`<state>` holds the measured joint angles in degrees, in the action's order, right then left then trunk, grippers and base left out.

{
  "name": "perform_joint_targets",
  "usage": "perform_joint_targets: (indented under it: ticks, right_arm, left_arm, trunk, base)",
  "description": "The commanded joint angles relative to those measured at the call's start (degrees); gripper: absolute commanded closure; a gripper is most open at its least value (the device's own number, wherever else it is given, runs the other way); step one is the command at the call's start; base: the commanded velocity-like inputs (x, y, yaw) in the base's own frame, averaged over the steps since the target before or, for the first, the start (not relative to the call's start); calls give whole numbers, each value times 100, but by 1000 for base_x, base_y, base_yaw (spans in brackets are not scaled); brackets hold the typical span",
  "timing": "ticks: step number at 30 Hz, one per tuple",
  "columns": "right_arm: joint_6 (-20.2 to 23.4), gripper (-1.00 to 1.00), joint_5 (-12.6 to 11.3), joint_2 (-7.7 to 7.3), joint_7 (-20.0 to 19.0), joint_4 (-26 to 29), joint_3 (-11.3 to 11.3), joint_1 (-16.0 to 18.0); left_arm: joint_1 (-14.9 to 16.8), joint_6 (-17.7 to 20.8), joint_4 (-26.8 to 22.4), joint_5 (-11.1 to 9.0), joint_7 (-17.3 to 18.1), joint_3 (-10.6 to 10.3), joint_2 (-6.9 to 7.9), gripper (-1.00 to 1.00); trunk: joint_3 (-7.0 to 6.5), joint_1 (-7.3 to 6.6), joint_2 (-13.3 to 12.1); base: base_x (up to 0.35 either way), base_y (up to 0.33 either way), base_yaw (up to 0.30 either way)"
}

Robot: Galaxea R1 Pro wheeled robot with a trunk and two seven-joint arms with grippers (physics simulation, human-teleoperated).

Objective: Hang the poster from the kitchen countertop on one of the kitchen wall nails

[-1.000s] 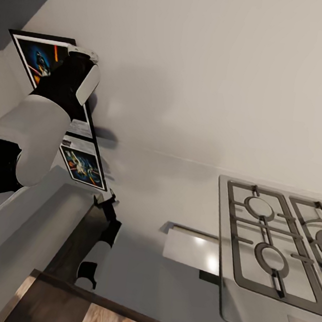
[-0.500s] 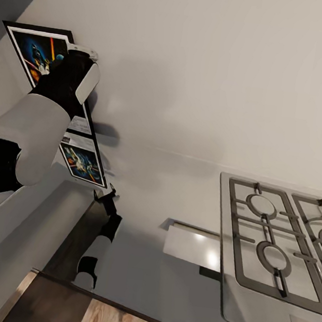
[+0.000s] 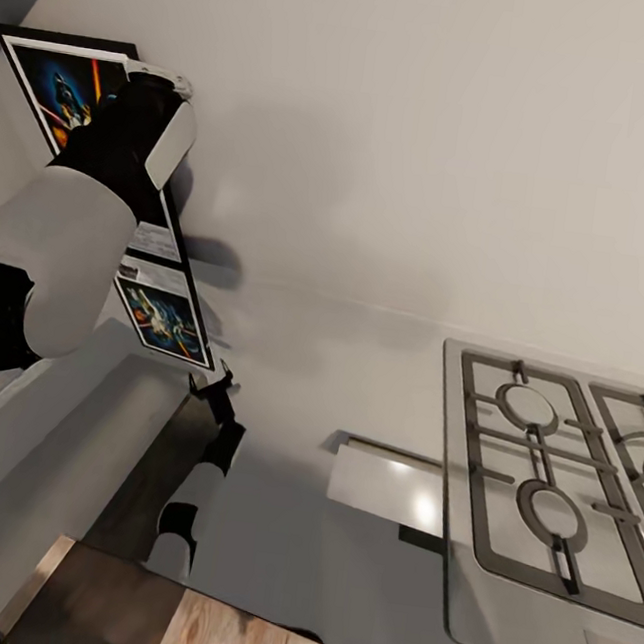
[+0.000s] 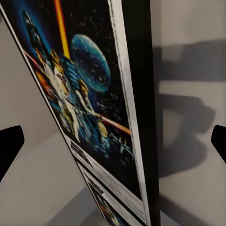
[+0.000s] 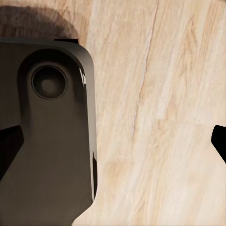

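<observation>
My left claw [image 4: 113, 141] is spread wide: in the left wrist view its two dark fingertips [image 4: 10, 143] sit at the far edges with the portrait Star Wars poster in its thin black frame and white border [image 4: 89, 117] between them, and I can see no pad touching the frame. So I judge the grasp not yet made. In the head view my left forearm covers the middle of the poster [image 3: 58, 93], which stands upright at about ten o'clock, leaning near the pale wall [image 3: 437, 125], its lower edge close to the smooth pale-grey table [image 3: 335, 545]; whether it rests on it or on its own reflection, I cannot tell.

My right claw [image 5: 113, 136] is out of the head view, also wide, holding nothing, looking down on the light wooden floor [image 5: 160, 103] and a dark part of my own body [image 5: 47, 132].

The steel gas hob [image 3: 554, 482] lies at four o'clock, well apart. Picking up, carrying and hanging all remain; I can make out no nail.
</observation>
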<state>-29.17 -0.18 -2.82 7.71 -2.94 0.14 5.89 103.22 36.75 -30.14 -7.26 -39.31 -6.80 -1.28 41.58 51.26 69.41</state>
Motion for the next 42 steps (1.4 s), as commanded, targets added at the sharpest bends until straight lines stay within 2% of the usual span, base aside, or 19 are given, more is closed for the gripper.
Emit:
perform_joint_targets:
  ticks: [1,10,18,20,26,33,42]
  right_arm:
    - [-36,-100,0,0,11,-22,4,9]
    - [-36,-100,0,0,11,-22,4,9]
    - [-34,-100,-1,0,11,-22,4,9]
    - [-34,-100,0,0,11,-21,4,9]
    - [-31,-100,0,0,11,-22,4,9]
    - [-33,-100,0,0,11,-22,4,9]
    - [-36,-100,0,0,11,-22,4,9]
  left_arm:
    - [14,23,-3,-58,-50,-40,5,-100]
    - [37,25,-8,-57,-50,-40,7,-100]
    - [217,25,0,-52,-50,-40,11,-100]
    - [276,27,1,-11,-51,-40,12,-100]
    - [338,178,-9,349,-50,-40,6,-100]
    - [347,409,-209,431,-50,-40,9,-100]
    - [350,446,-275,443,-50,-40,13,-100]
  trunk:
    - [14,0,3]
    - [97,0,3]
    - [170,0,3]
    - [189,0,3]
    - [244,0,3]
    - [309,0,3]
    - [391,0,3]
  base:
    - [0,0,0]
    - [0,0,0]
    - [0,0,0]
    - [0,0,0]
    - [0,0,0]
    - [0,0,0]
    - [0,0,0]
